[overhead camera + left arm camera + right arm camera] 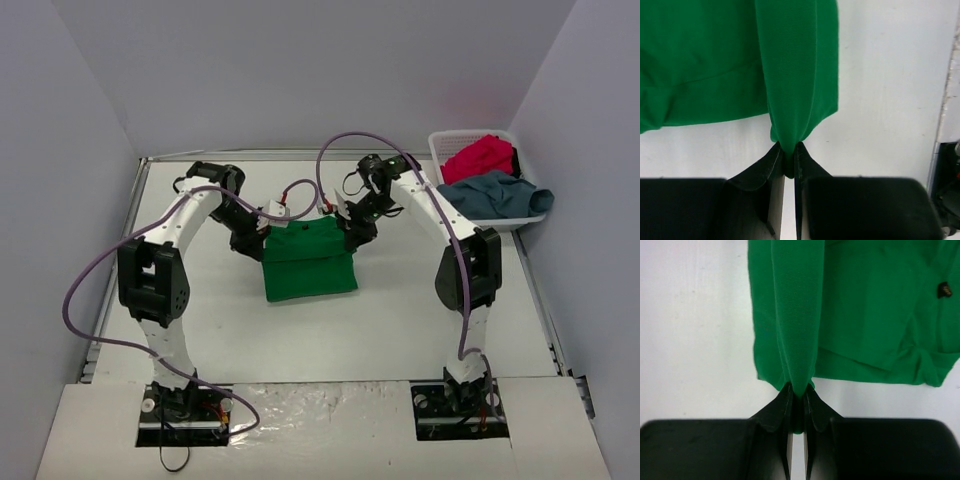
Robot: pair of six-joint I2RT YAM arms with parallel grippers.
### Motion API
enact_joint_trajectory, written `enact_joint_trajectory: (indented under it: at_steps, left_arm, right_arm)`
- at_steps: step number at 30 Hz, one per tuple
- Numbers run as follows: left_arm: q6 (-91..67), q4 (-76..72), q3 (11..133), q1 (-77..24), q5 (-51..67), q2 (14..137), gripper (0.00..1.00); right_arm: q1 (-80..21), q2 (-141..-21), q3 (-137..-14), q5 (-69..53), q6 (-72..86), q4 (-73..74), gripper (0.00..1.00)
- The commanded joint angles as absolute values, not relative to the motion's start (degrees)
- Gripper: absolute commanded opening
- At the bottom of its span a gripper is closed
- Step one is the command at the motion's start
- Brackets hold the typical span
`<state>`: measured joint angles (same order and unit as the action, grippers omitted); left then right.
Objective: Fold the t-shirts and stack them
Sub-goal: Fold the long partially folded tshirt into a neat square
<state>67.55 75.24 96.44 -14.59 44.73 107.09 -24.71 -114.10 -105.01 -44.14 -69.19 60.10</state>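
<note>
Two near-edge corners of the green shirt (308, 262), which lay folded near the tabletop's (400, 320) centre, were gripped. The left pincer (788, 150) clenched a bunched fold at its left corner and the right pincer (799, 391) did the same at the right. At the tabletop's 2 o'clock, the basket (438, 142) held the red shirt (480, 155) and the grey-blue shirt (495, 193), which draped over its rim.

Cropped by both wrist views' top edges: green shirt (795, 75). Buried between fingers (762, 172): its pinched folds. Too small to read: black label (943, 290). Partly sunk in basket (438, 148): red shirt (480, 157), blue shirt (495, 193).
</note>
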Motion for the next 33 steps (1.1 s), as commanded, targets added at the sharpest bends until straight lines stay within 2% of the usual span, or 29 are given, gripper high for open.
enact_joint_trajectory:
  at_steps: [1,3,4,5,6,7,8,9,10,14,19,21,23,26,27,29,31,33]
  left_arm:
    - [71.0,88.8,103.0,-12.3,43.7,112.0,0.02]
    - [71.0,89.0,108.3,-11.7,43.2,115.4,0.02]
    - [70.4,88.6,110.1,-10.8,42.8,117.0,0.06]
    - [69.2,87.0,111.6,-10.4,42.7,120.2,0.21]
    - [68.7,86.5,113.3,-9.9,42.6,121.7,0.40]
    - [67.6,85.3,115.8,-9.7,42.5,123.1,0.65]
    - [65.8,82.7,116.7,-8.9,42.5,125.3,0.94]
    - [65.4,81.7,117.4,-8.6,42.5,126.2,0.94]
    - [64.6,78.7,118.2,-8.4,42.2,127.0,0.94]
    - [59.9,73.0,117.1,-7.6,42.3,124.5,0.94]
    - [55.8,64.5,108.3,-7.7,39.8,112.2,0.94]
    - [51.6,60.2,100.8,-7.7,38.3,107.3,0.94]
    - [43.7,51.1,95.1,-7.7,34.6,99.1,0.94]
    - [35.7,42.5,85.4,-7.5,31.6,90.0,0.95]
    - [33.3,40.8,81.2,-7.5,29.9,88.0,0.94]
    - [27.6,36.6,77.6,-7.4,28.7,84.0,0.94]
    - [24.2,33.9,73.0,-7.5,26.2,81.8,0.94]
    - [19.2,32.9,70.7,-7.6,23.4,81.9,0.94]
  right_arm:
    - [-22.7,-120.1,-112.5,-43.7,-71.9,63.5,0.00]
    - [-21.8,-125.5,-116.3,-43.9,-72.4,63.5,0.00]
    - [-20.9,-127.6,-120.4,-43.9,-72.5,63.5,0.00]
    - [-20.7,-129.5,-122.5,-43.8,-72.2,63.2,0.00]
    - [-20.3,-133.7,-124.7,-43.5,-71.5,62.7,0.32]
    - [-20.0,-135.8,-126.7,-43.2,-70.1,61.5,0.46]
    - [-19.1,-137.2,-129.3,-43.2,-66.7,57.6,0.51]
    - [-18.7,-139.1,-129.5,-43.2,-64.6,54.8,0.68]
    - [-18.3,-139.5,-129.4,-43.2,-62.3,51.3,0.74]
    - [-17.8,-139.8,-128.5,-42.9,-57.2,42.8,0.84]
    - [-17.9,-132.6,-122.5,-43.3,-53.1,38.6,0.87]
    - [-18.3,-126.1,-115.2,-41.7,-51.2,33.7,1.00]
    - [-20.4,-121.0,-110.0,-37.4,-49.2,27.6,1.00]
    - [-27.1,-112.4,-102.3,-17.6,-45.7,22.3,1.00]
    - [-29.4,-109.9,-100.9,-5.0,-44.9,21.6,1.00]
    - [-35.1,-108.3,-97.1,4.1,-45.4,21.6,1.00]
    - [-37.6,-106.0,-92.1,7.8,-45.4,20.1,1.00]
    - [-36.6,-104.2,-89.1,3.5,-40.3,18.8,1.00]
